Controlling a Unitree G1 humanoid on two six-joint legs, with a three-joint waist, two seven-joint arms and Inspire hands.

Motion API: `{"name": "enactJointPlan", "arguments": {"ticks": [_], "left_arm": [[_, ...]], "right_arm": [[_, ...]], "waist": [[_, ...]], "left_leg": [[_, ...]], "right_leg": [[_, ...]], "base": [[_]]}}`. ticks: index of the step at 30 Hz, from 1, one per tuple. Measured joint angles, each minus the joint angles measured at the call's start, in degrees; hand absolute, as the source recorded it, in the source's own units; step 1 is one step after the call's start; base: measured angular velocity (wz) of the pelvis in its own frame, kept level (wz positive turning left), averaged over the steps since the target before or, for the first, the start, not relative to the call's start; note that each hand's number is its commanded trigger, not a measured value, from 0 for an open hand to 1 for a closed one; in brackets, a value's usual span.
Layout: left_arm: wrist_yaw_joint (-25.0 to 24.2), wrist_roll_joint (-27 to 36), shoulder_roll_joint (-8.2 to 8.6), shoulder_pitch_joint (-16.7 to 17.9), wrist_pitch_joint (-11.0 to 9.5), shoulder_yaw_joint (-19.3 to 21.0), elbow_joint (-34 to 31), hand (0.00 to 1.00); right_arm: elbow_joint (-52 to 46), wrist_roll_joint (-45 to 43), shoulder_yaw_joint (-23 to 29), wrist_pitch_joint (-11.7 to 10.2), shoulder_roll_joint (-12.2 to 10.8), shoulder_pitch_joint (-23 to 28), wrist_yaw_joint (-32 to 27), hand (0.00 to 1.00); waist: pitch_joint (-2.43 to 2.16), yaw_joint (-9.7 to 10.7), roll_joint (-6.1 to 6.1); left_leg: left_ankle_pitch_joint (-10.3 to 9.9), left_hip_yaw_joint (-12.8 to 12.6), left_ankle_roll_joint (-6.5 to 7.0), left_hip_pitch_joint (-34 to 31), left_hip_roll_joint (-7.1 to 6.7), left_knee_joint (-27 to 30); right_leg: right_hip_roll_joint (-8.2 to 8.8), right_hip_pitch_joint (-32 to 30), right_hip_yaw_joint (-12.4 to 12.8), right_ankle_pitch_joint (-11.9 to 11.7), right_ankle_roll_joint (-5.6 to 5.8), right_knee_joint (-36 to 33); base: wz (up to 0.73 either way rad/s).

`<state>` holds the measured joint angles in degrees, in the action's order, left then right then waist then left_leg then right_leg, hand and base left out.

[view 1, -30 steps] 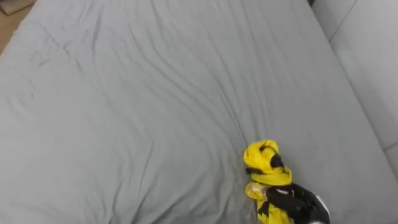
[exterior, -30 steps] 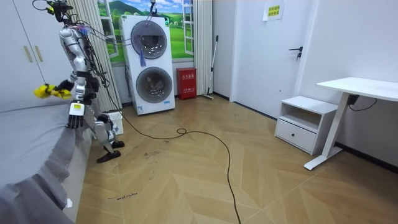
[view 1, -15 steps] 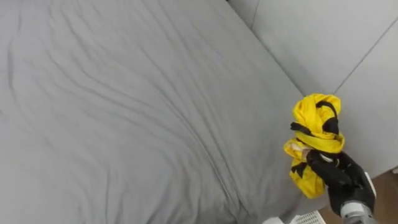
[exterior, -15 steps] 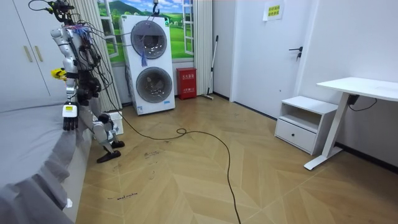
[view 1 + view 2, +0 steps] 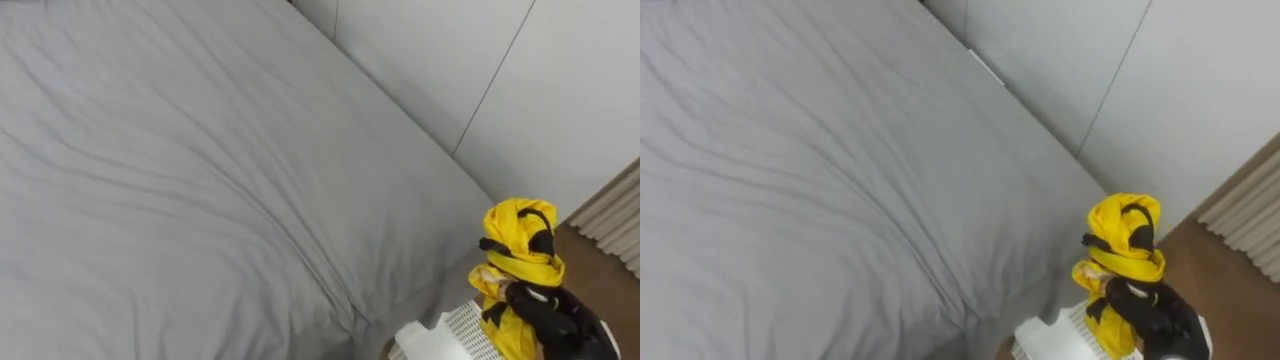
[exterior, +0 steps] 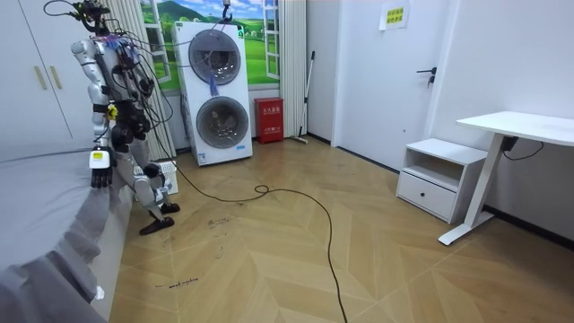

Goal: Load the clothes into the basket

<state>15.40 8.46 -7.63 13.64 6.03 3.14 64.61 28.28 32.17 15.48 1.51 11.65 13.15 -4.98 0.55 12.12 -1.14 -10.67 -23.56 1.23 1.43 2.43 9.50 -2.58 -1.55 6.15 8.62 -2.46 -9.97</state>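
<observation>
Now my right hand is clamped round the bunched yellow clothes, held up by the white basket beside the bed, not yet, I reckon, over it; my left hand hangs idle.

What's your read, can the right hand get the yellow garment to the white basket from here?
Probably yes. The right hand, fingers shut on the yellow garment, is just right of the white basket at the edge of the bed, with nothing visible between them.
</observation>
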Motion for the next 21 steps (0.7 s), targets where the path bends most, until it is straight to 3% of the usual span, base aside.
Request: {"name": "enactJointPlan", "arguments": {"ticks": [2,6,9,11,14,19,20,21], "left_arm": [[-0.96,-0.05,-0.01,-0.01,0.01,0.03,-0.08,0.0],[-2.62,-0.05,-0.02,-0.05,-0.02,0.01,-0.14,0.0],[-2.72,0.04,-0.26,-0.45,-0.52,-1.82,-0.53,0.0],[-2.8,0.3,-0.75,-0.38,-1.68,-3.36,-0.53,0.0],[-3.74,1.18,-1.85,-0.98,-1.82,-4.47,-0.52,0.0],[-4.5,0.93,-2.21,-3.7,-2.31,-6.57,0.39,0.0],[-4.63,0.91,-2.21,-3.92,-2.36,-6.59,0.37,0.0],[-4.8,0.9,-2.24,-4.26,-2.37,-6.61,0.33,0.0]], "right_arm": [[2.22,0.0,1.65,0.09,0.72,-1.09,-0.11,1.0],[10.99,-0.83,2.76,-0.12,3.9,-5.92,0.2,1.0],[20.03,-0.77,3.38,-1.07,6.3,-10.09,0.02,1.0],[24.39,-0.34,3.68,-1.1,6.69,-11.72,-0.08,1.0],[29.54,0.41,3.7,-1.13,6.77,-14.5,0.14,1.0],[36.8,0.97,3.63,-1.39,7.36,-18.33,0.65,1.0],[37.29,0.95,3.63,-1.39,7.42,-18.51,0.72,0.64],[38.48,0.95,3.6,-1.41,7.62,-19.05,0.76,0.35]], "waist": [[-0.21,0.08,0.76],[-0.03,0.19,2.31],[-0.19,0.23,3.66],[-0.16,-0.28,4.1],[-0.05,0.0,4.89],[0.06,-0.68,5.97],[0.04,-0.79,6.06],[0.01,-1.11,6.13]], "left_leg": [[0.0,0.01,0.02,-1.03,-0.05,0.03],[0.01,0.2,0.04,-1.98,-0.08,0.1],[0.09,1.7,0.17,-4.41,-0.24,0.81],[0.17,1.99,0.22,-5.27,-0.16,1.04],[0.22,2.56,0.21,-6.88,-0.12,1.44],[0.46,3.34,0.32,-8.97,-0.33,1.41],[0.5,3.41,0.36,-9.23,-0.35,1.4],[0.62,3.59,0.38,-9.77,-0.43,1.36]], "right_leg": [[0.07,-1.07,0.09,-0.05,0.05,-0.08],[0.39,-1.92,-0.02,-0.09,0.07,-0.13],[0.77,-3.62,-1.61,-0.08,0.08,-0.87],[0.7,-4.55,-1.76,0.0,-0.02,-0.95],[0.91,-5.75,-3.19,0.18,-0.2,-0.84],[1.17,-7.92,-4.28,0.21,-0.25,-1.91],[1.25,-8.13,-4.57,0.22,-0.26,-1.9],[1.35,-8.61,-4.83,0.22,-0.26,-1.91]], "base": [[0.0],[0.02],[0.22],[0.17],[0.09],[0.07],[0.11],[0.12]]}}
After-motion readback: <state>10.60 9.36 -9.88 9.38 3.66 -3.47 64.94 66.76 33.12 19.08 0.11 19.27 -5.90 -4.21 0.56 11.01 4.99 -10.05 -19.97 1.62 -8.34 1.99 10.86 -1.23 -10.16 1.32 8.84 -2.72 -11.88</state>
